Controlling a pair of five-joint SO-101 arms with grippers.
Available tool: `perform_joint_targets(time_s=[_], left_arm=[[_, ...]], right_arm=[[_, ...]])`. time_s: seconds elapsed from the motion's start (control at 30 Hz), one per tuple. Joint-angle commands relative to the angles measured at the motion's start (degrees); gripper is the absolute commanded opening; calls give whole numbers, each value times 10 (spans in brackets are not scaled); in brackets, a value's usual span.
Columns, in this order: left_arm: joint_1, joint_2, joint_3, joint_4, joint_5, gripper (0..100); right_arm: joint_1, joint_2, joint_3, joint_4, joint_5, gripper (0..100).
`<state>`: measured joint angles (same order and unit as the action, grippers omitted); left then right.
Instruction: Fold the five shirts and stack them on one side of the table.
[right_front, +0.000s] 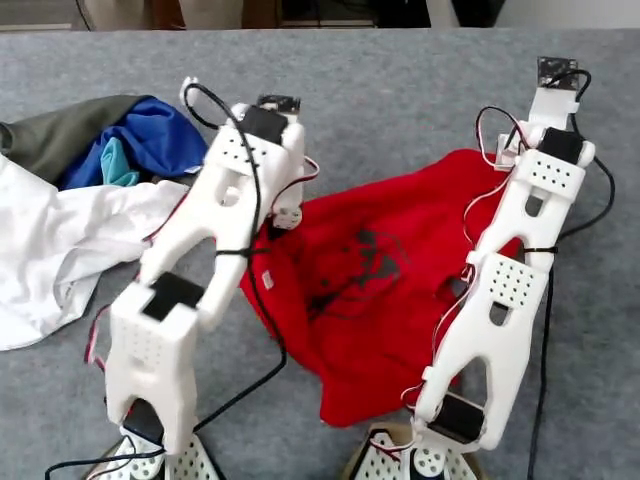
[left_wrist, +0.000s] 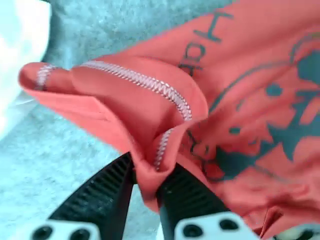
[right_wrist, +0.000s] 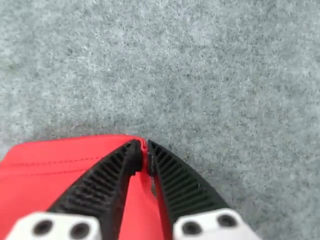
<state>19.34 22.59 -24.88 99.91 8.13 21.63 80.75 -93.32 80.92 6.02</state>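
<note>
Two sets of jaws, one garment. Both arms are on the red shirt (right_front: 370, 300), which lies crumpled from centre to centre-right of the high view on the grey tabletop (right_front: 400, 90). The left jaws are closed on a bunched fold of it, right by a white zigzag-stitched edge (left_wrist: 150, 85), at the shirt's left side in the high view. The right jaws are closed on a thin red edge or corner near the shirt's upper right.

The step in hand is likely spreading the shirt flat before any fold. To do it well, draw the two held points apart evenly and keep them low, so the cloth goes taut without lifting. The right grip looks shallow, barely the edge, so go easy on tension or it may slip out. The left grip seems to hold several layers and may need a regrip on a single edge, or the fold will drag along.

The shirt is bright red with a dark chest print facing up, is heavily wrinkled, and bunches at lower centre. It looks like thin, soft knit that should drape and slide easily.

The other four shirts sit unfolded in a heap at upper left: white shirt (right_front: 60, 250), blue shirt (right_front: 150, 140), teal shirt (right_front: 118, 165) and dark grey-green shirt (right_front: 60, 140). The left arm hides whether white touches red.
</note>
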Motion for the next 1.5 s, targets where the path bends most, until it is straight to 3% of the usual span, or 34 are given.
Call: perform_joint_targets(time_s=[0.0, 0.17, 0.33, 0.5, 0.57, 0.73, 1.2, 1.47], left_arm=[[-17, -124, 134, 9, -33, 19], [-93, -223, 380, -12, -113, 19], [-181, -291, 499, -17, -256, 19], [-168, -316, 543, -5, -321, 26], [-148, -317, 554, -4, -322, 78], [-132, -322, 539, -4, -251, 256], [-132, -316, 298, -5, -234, 260], [-91, -297, 269, -3, -369, 260]], right_arm=[[-7, -24, -22, -11, 8, 1], [-10, -24, -22, -11, 23, 1], [-8, -24, -22, -11, 23, 1], [9, -29, -22, -21, 18, 1], [22, -29, -22, -30, 18, 1], [55, -29, -22, -57, 18, 1], [84, -29, -22, -82, 18, 1], [84, -27, -22, -91, 23, 1]])
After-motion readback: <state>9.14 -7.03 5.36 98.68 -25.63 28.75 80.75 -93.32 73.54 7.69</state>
